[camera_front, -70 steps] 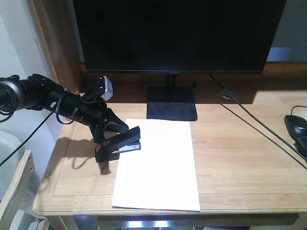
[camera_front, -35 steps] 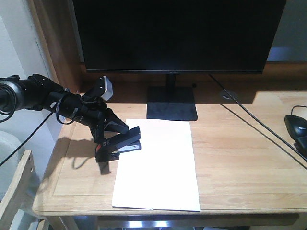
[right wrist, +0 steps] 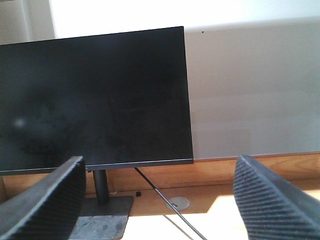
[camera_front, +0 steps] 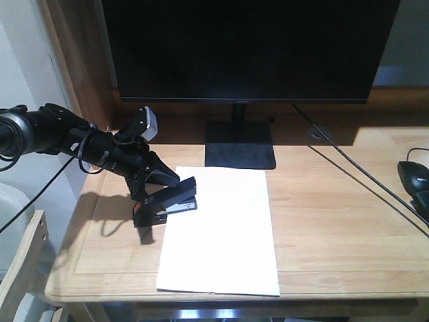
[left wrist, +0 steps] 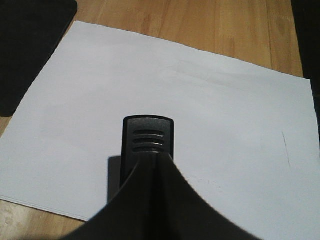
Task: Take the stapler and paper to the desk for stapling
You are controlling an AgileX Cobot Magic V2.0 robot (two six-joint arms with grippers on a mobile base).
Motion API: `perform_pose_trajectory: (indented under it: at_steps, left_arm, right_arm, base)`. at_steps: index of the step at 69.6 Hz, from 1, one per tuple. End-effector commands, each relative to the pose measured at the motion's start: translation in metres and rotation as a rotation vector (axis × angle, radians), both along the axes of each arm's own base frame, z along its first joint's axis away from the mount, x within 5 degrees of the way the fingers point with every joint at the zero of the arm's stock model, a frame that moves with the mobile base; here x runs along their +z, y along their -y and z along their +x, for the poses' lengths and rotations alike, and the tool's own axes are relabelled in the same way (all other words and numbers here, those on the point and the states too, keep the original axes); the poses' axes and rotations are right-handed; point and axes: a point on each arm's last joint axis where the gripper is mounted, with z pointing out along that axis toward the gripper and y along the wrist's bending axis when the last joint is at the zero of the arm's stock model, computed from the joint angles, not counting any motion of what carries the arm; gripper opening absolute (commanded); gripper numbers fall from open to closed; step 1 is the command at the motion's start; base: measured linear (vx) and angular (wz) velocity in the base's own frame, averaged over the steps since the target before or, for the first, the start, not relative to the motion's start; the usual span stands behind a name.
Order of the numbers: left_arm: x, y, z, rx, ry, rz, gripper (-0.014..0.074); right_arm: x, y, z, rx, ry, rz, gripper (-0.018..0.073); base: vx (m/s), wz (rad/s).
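The white paper lies flat on the wooden desk in front of the monitor. My left gripper reaches in from the left and is shut on the black stapler, whose front end sits over the paper's left edge. In the left wrist view the closed fingers cover most of the stapler, and only its ribbed black nose shows over the paper. My right gripper is open wide and empty, facing the monitor; it is out of the front view.
A large black monitor stands on a dark base at the back. A cable runs across the desk's right side from behind the monitor. A black mouse lies at the right edge. A wooden chair back stands at lower left.
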Motion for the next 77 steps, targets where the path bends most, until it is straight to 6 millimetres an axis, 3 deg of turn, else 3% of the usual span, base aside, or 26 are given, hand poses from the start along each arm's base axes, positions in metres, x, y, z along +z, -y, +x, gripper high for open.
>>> perform_pose_trajectory:
  at_steps: [1, 50, 77]
  left_arm:
    - [0.039, 0.004, 0.000, 0.010, 0.061, -0.076, -0.0007]
    - [0.038, 0.008, -0.001, 0.002, 0.060, -0.077, -0.0007]
    - [0.008, 0.021, 0.004, 0.041, 0.009, -0.039, -0.0007]
  right_arm:
    - [0.010, -0.002, -0.001, 0.017, 0.043, -0.025, 0.0581]
    - [0.010, -0.002, -0.001, 0.017, 0.043, -0.025, 0.0581]
    - [0.010, -0.002, -0.001, 0.017, 0.043, -0.025, 0.0581]
  base:
    - [0.00, 0.00]
    - [0.00, 0.00]
    - [0.00, 0.00]
